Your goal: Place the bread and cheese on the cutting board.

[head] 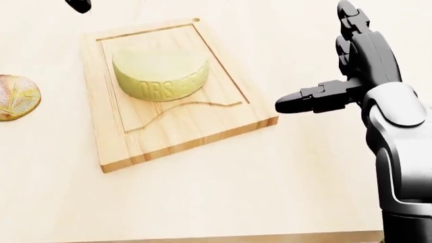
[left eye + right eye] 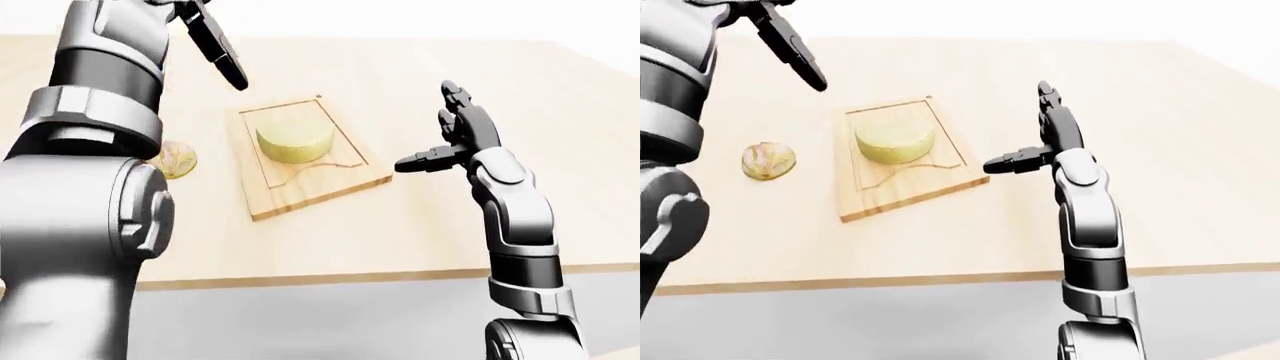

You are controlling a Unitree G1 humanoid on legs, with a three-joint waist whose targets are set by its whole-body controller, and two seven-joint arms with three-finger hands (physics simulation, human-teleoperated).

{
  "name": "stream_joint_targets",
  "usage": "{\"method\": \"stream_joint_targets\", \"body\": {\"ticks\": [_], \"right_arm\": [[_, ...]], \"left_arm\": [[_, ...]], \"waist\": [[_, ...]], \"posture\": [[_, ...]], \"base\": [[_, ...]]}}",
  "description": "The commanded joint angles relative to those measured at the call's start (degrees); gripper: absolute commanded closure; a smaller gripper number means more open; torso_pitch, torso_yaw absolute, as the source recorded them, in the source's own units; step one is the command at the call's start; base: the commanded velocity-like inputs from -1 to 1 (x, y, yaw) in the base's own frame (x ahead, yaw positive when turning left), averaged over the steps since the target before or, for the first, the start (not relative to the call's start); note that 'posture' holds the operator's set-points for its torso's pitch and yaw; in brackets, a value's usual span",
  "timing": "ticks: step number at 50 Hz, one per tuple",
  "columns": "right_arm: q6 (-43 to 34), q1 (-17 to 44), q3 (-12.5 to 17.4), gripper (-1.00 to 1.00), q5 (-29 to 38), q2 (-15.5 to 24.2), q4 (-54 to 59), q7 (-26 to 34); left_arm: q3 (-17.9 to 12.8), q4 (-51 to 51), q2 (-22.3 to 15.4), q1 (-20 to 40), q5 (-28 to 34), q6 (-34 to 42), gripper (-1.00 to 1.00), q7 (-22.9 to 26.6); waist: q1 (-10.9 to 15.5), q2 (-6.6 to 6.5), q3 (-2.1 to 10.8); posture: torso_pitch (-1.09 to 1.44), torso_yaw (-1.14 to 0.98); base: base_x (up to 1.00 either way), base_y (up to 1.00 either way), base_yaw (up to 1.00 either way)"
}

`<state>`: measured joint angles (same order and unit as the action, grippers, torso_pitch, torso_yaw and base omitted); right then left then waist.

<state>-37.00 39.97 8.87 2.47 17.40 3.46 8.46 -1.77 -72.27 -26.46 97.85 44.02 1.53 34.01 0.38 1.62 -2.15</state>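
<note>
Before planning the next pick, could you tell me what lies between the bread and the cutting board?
Nothing: in the head view, only bare table separates the bread from the cutting board.

A pale wooden table (image 2: pixel 1160 135) carried everything. A wooden cutting board (image 1: pixel 182 131) lay flat on it, near the middle, set at a slight angle to the table's edge. A small round bread (image 1: pixel 16 97) sat straight on the tabletop, just left of the board in the head view and not touching it.
</note>
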Motion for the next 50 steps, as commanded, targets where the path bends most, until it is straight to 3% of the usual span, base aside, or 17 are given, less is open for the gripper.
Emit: {"method": "stream_joint_targets", "body": {"ticks": [1, 7, 13, 29, 45, 50], "right_arm": [[1.1, 2.6, 0.6, -1.0, 0.2, 0.8, -2.6, -0.2], [2.4, 1.5, 0.6, -1.0, 0.5, 0.3, -2.2, -0.2], [1.5, 1.4, 0.9, -1.0, 0.0, -0.3, -2.8, -0.2], [2.9, -0.2, 0.4, -1.0, 0.1, -0.4, -2.4, -0.1], [2.0, 0.4, 0.5, -1.0, 0.2, -0.4, -2.5, -0.1], [3.1, -0.3, 0.4, -1.0, 0.1, -0.7, -2.0, -0.2]], "left_arm": [[-0.7, 1.4, -1.8, 2.6, 0.2, -2.7, -1.0, -1.7], [-1.9, 2.0, -6.9, 1.2, -0.3, -2.7, -1.0, 2.4], [-2.1, 2.2, -9.7, -2.8, 1.0, -4.3, -1.0, 2.6], [-2.3, 2.3, -8.8, -10.5, 1.3, -6.2, -1.0, -0.1], [-2.8, 3.4, -10.1, -11.3, 0.1, -5.2, -1.0, 2.8], [-3.1, 5.4, -12.1, -13.9, -0.8, -6.1, -1.0, 6.8]], "waist": [[0.0, 0.06, 1.67], [0.1, -0.28, 1.56], [0.1, -0.62, 1.73], [0.1, -0.8, 2.13], [-0.1, -1.02, 2.34], [-0.2, -1.11, 2.33]], "posture": [[0.0, 0.0], [0.0, 0.0], [0.0, 0.0], [0.0, 0.0], [0.0, 0.0], [0.0, 0.0]], "base": [[0.0, 0.0, 0.0], [0.0, 0.0, 0.0], [0.0, 0.0, 0.0], [0.0, 0.0, 0.0], [0.0, 0.0, 0.0], [0.0, 0.0, 0.0]]}}
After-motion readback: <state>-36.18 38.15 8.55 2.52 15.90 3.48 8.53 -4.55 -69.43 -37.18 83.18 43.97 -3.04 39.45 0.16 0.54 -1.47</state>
